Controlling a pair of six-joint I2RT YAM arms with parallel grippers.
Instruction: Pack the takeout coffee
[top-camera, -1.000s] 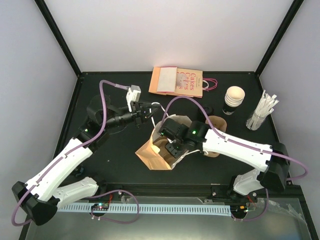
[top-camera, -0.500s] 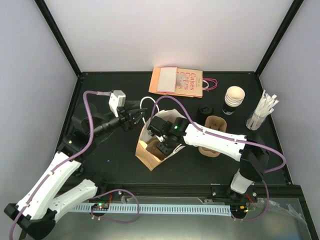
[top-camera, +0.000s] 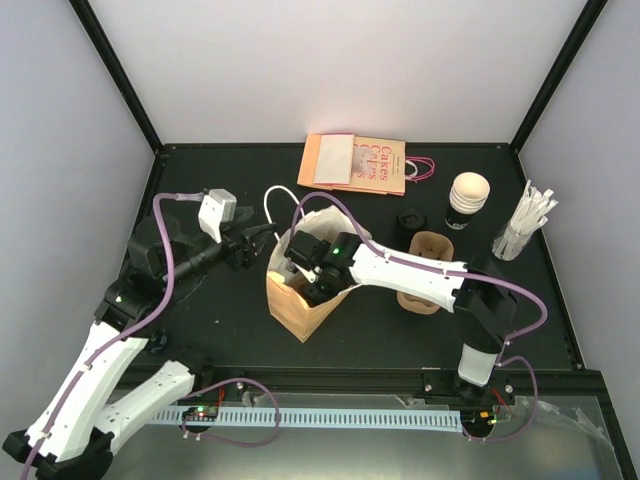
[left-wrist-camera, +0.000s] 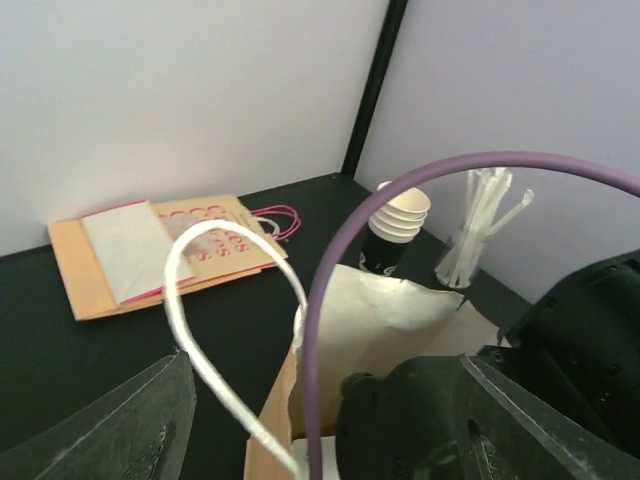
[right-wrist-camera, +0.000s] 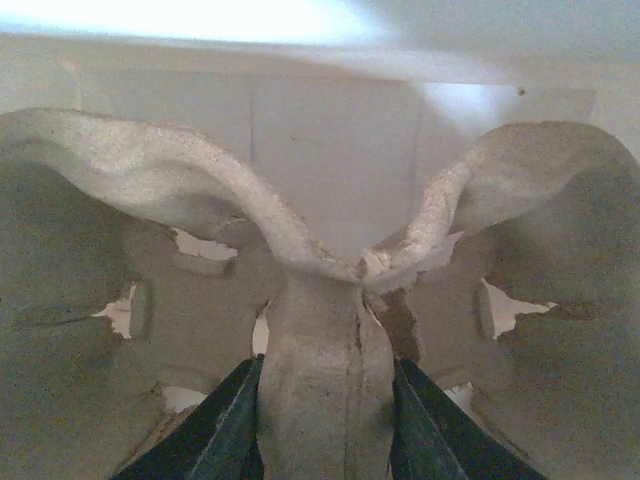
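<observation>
The right hand (right-wrist-camera: 322, 410) is down inside the brown paper bag (top-camera: 288, 308), its fingers clamped on the centre post of a moulded-pulp cup carrier (right-wrist-camera: 310, 330). The left hand (top-camera: 262, 243) hovers open just left of the bag's mouth. The bag's white handle (left-wrist-camera: 228, 230) loops up between its spread fingers. The takeout coffee (top-camera: 410, 222), black with a black lid, stands on the tabletop (top-camera: 220, 320) to the right of the bag, beside a second carrier (top-camera: 430, 250). A stack of cups (top-camera: 468, 195) stands farther right of the bag.
</observation>
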